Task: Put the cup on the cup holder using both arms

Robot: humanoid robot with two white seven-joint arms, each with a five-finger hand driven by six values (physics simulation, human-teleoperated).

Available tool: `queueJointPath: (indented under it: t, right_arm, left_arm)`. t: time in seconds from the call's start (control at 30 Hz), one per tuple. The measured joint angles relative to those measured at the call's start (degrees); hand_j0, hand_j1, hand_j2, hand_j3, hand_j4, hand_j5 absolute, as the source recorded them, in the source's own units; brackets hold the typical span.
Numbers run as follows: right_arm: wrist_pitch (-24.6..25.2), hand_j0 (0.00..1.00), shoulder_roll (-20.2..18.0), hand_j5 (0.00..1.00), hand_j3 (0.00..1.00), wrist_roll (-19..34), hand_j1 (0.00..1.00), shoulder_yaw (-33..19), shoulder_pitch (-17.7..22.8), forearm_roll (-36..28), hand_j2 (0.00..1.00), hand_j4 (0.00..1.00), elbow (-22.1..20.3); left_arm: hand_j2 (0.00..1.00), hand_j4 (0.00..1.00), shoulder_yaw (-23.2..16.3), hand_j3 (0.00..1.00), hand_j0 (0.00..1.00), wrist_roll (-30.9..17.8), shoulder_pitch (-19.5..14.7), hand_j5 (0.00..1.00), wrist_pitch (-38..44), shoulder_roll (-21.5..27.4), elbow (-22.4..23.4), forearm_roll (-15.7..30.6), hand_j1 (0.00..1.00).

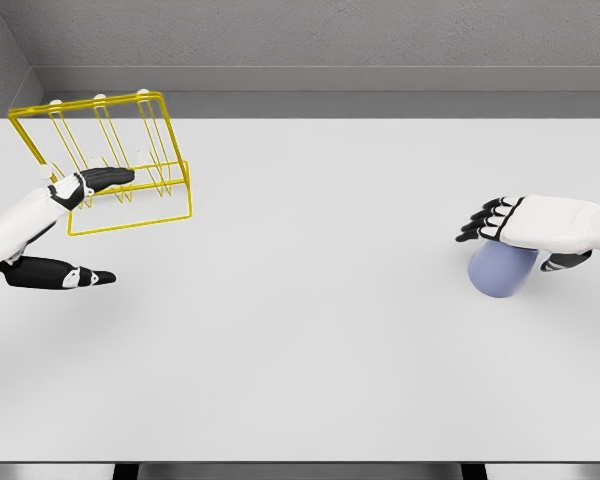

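Note:
A yellow wire cup holder (130, 165) stands tilted at the far left of the white table (300, 330). My left hand (95, 226) is open beside it: the fingers (105, 180) stretch across the holder's front lower bars, and the thumb (65, 274) is spread wide below, over the table. At the right a pale blue cup (502, 272) sits on the table. My right hand (520, 236) lies palm-down over the cup's top. Its fingers (485, 220) point left past the cup, not wrapped around it. The cup's upper part is hidden under the palm.
A grey wall runs behind the table's far edge. The table's front edge lies along the bottom of the view.

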Motion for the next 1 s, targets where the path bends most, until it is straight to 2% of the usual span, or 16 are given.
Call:
queueJointPath:
  t: [0.4, 1.0]
  right_arm:
    - [0.10, 0.74, -0.05, 0.74, 0.74, 0.02, 0.74, -0.13, 0.09, 1.98, 0.74, 0.74, -0.52]
    - [0.01, 0.61, 0.08, 0.61, 0.61, -0.08, 0.61, -0.48, -0.53, 2.50, 0.61, 0.61, -0.68]
  left_arm:
    - [1.00, 1.00, 0.01, 1.00, 1.00, 0.00, 0.00, 1.00, 0.00, 0.28, -0.01, 0.16, 1.00]
    - [1.00, 1.00, -0.14, 1.00, 1.00, 0.00, 0.09, 1.00, 0.00, 0.71, -0.11, 0.14, 1.00]
